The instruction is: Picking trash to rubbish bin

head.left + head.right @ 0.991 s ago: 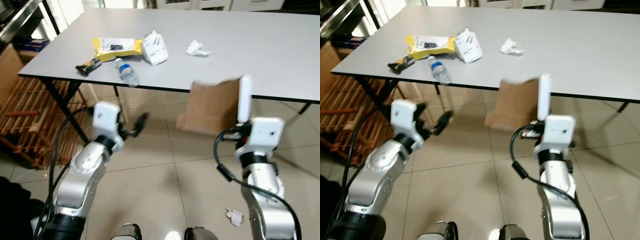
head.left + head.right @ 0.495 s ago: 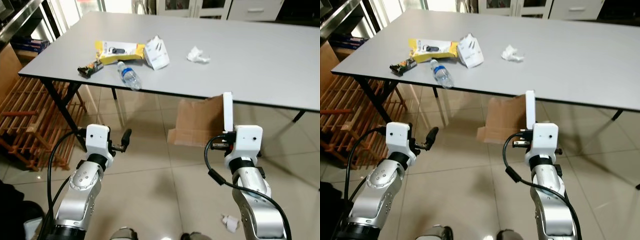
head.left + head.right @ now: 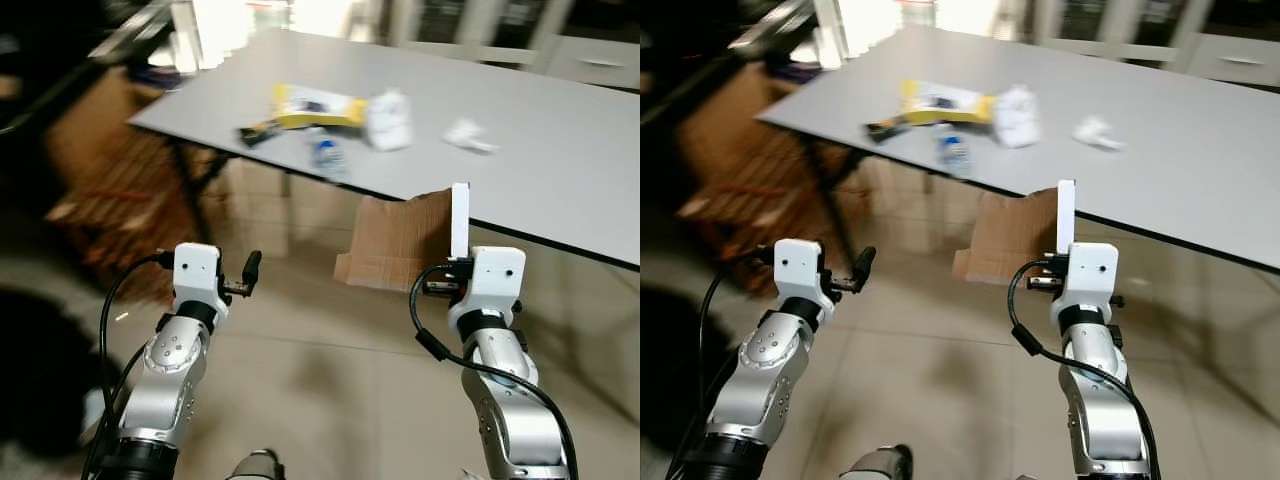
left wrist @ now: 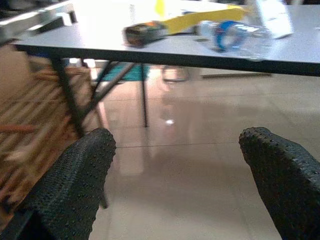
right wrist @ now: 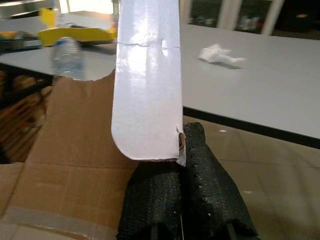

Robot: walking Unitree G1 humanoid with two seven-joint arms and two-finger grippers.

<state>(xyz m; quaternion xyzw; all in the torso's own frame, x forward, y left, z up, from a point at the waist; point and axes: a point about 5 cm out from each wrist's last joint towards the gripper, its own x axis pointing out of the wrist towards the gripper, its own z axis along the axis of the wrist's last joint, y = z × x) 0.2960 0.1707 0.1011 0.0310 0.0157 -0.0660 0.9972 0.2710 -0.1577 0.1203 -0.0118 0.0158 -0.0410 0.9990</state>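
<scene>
My right gripper (image 3: 458, 262) is shut on a flat white piece of card (image 3: 460, 212), held upright in front of the table edge; the card (image 5: 147, 75) stands out of the closed fingers (image 5: 200, 190). My left gripper (image 3: 250, 270) is open and empty above the floor, its fingers (image 4: 75, 185) wide apart. On the grey table (image 3: 560, 190) lie a yellow packet (image 3: 315, 105), a dark wrapper (image 3: 258, 130), a plastic bottle (image 3: 327, 157), a white carton (image 3: 388, 118) and a crumpled tissue (image 3: 468, 137). The eye views are blurred.
A torn cardboard piece (image 3: 395, 240), joined to the white card, is held up off the tiled floor by the right gripper. A wooden rack (image 3: 95, 190) and black table legs (image 3: 190, 180) are at the left. Open floor lies between the two arms.
The whole picture has shifted right and blurred, so the camera has turned. The right gripper still holds the white card upright; the left gripper stays open.
</scene>
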